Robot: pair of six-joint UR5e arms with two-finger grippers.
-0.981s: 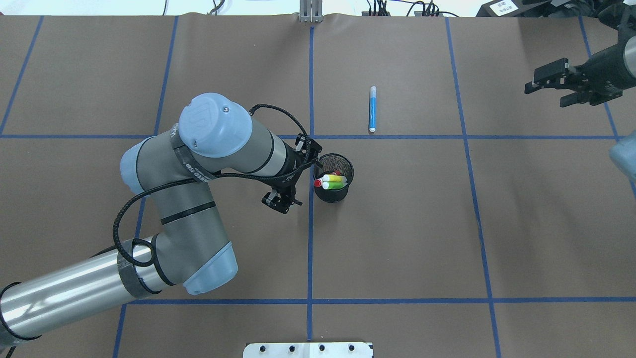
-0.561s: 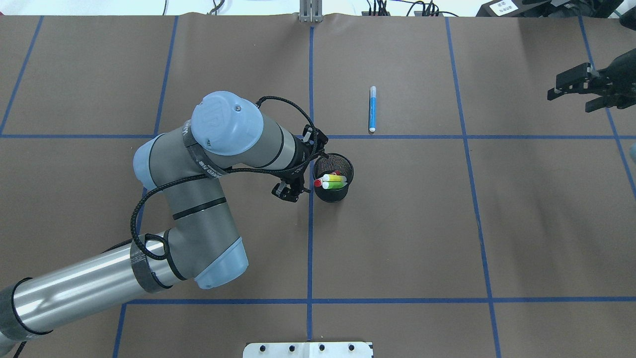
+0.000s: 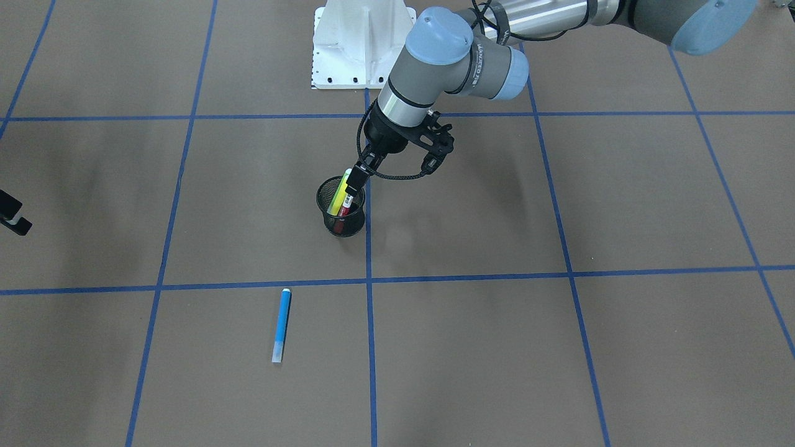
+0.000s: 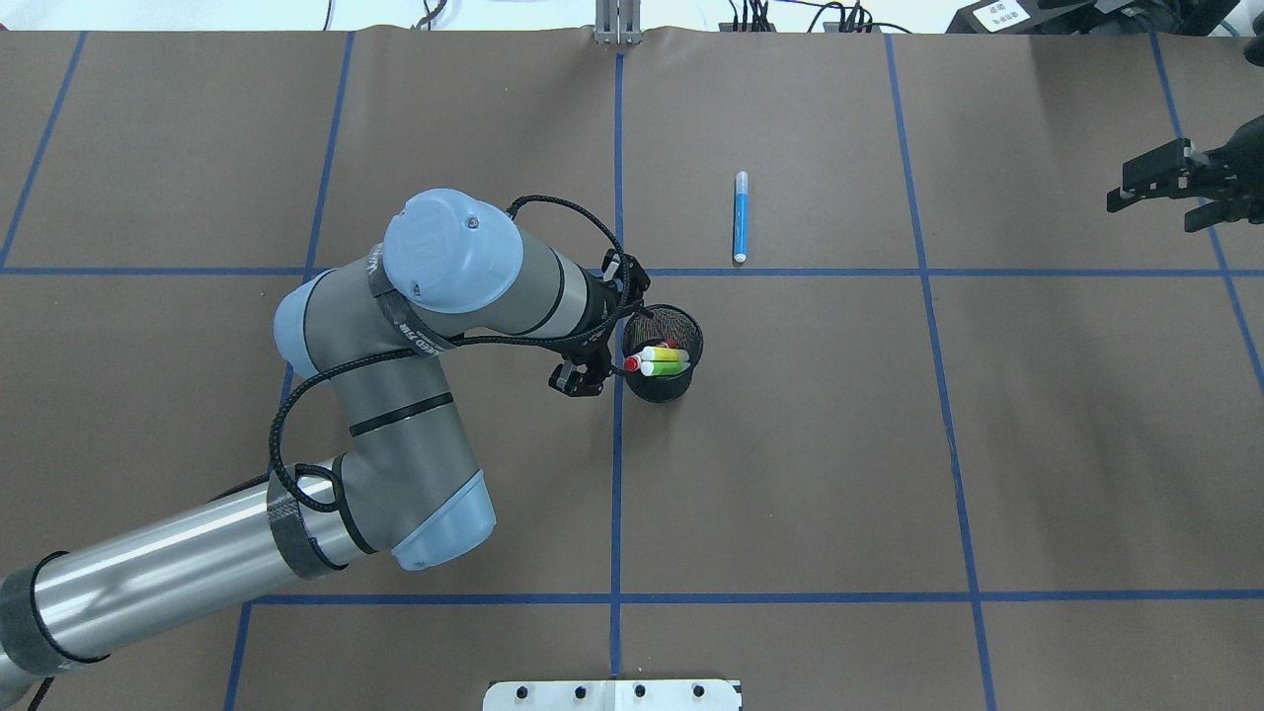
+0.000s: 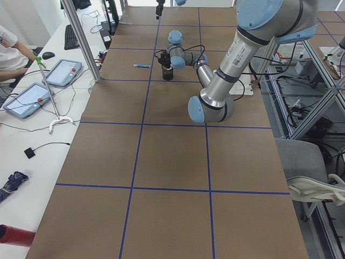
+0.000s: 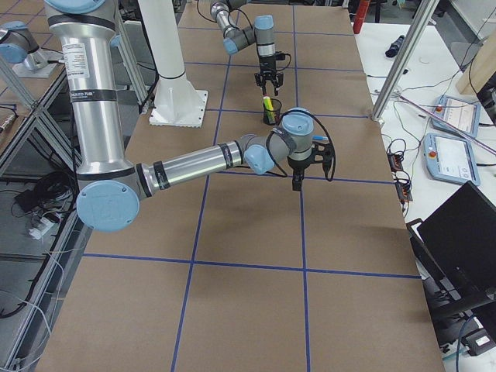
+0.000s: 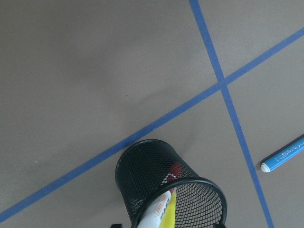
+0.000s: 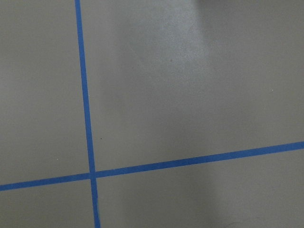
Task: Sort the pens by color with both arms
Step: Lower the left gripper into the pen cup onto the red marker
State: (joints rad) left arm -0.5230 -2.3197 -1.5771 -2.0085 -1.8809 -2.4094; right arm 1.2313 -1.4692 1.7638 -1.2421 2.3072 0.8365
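My left gripper (image 3: 354, 179) hangs at the nine o'clock rim of the black mesh cup (image 4: 660, 391); I cannot tell its grip. Inside lean a slim yellow pen (image 4: 668, 353), green pen (image 4: 668, 368) and red-ended white pen (image 3: 345, 202). The blue pen (image 4: 741, 217) lies at one o'clock. My right gripper (image 4: 1155, 202), spread, sits well apart at three o'clock.

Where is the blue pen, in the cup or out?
Out. The blue pen lies flat on the table, apart from the black mesh cup, where the other pens stand.
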